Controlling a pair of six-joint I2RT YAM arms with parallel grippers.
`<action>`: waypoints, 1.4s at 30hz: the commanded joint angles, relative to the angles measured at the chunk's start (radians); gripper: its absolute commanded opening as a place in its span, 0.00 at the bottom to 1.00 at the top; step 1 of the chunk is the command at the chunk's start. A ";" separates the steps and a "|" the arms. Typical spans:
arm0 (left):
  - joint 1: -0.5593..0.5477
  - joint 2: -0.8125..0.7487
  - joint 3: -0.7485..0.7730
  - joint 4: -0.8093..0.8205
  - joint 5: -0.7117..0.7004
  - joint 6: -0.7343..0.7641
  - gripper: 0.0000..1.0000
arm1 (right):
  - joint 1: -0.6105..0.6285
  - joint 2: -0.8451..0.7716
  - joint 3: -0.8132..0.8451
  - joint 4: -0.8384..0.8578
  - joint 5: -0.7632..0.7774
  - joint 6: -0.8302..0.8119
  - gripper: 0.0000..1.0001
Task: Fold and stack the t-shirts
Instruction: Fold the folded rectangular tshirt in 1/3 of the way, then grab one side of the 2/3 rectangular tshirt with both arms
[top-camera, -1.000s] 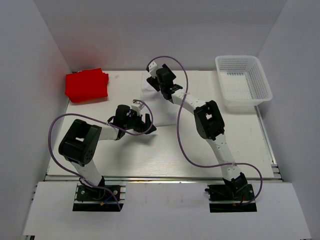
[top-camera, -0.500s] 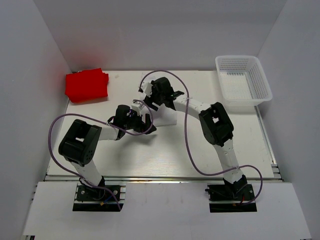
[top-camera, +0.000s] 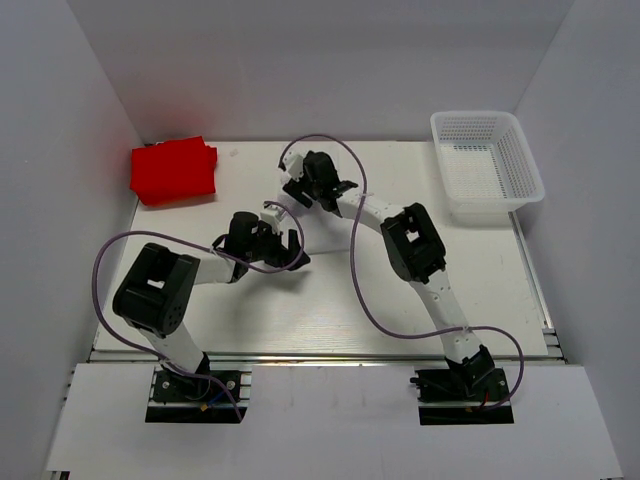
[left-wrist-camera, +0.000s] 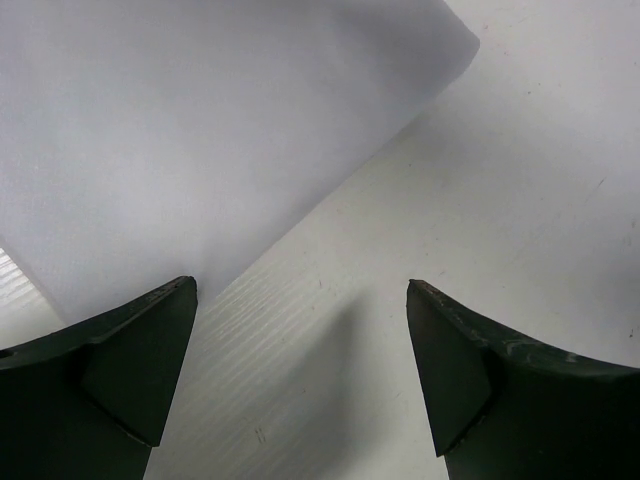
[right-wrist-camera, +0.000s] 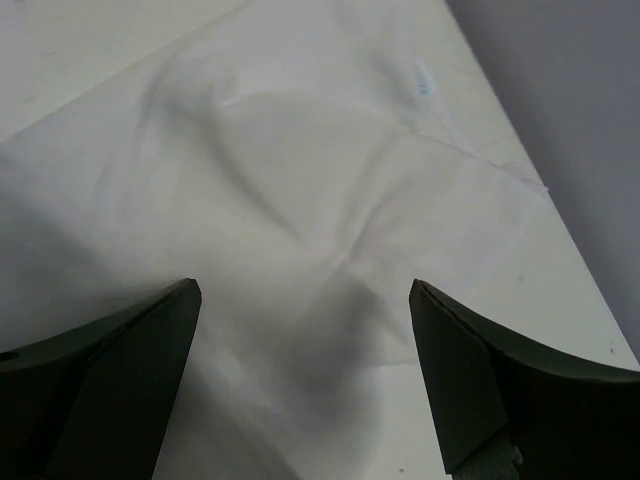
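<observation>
The white t-shirt (right-wrist-camera: 300, 200) is laid near the middle of the surface (top-camera: 300, 320), with wrinkles in it. The red t-shirt (top-camera: 173, 170) is seen folded at the ten o'clock corner, well apart. The right end effector (right-wrist-camera: 300, 290) is held directly above the white cloth, its fingers apart and nothing gripped. The left end effector (left-wrist-camera: 300, 300), also apart and empty, is over bare surface just beside the shirt's edge. In its own view this edge runs from seven to one o'clock, and the cloth lies at eleven o'clock. The shirt's long axis cannot be told. The right arm is judged the nearer one for the next grasp.
</observation>
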 joint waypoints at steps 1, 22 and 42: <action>-0.004 -0.006 -0.054 -0.165 -0.052 0.002 0.96 | -0.051 0.043 0.113 0.064 0.138 0.084 0.90; -0.004 -0.427 0.151 -0.528 -0.372 -0.024 1.00 | -0.105 -0.781 -0.567 -0.123 -0.086 0.701 0.90; 0.016 -0.167 0.057 -0.440 -0.398 -0.133 0.96 | -0.128 -0.841 -0.999 -0.044 -0.371 1.000 0.87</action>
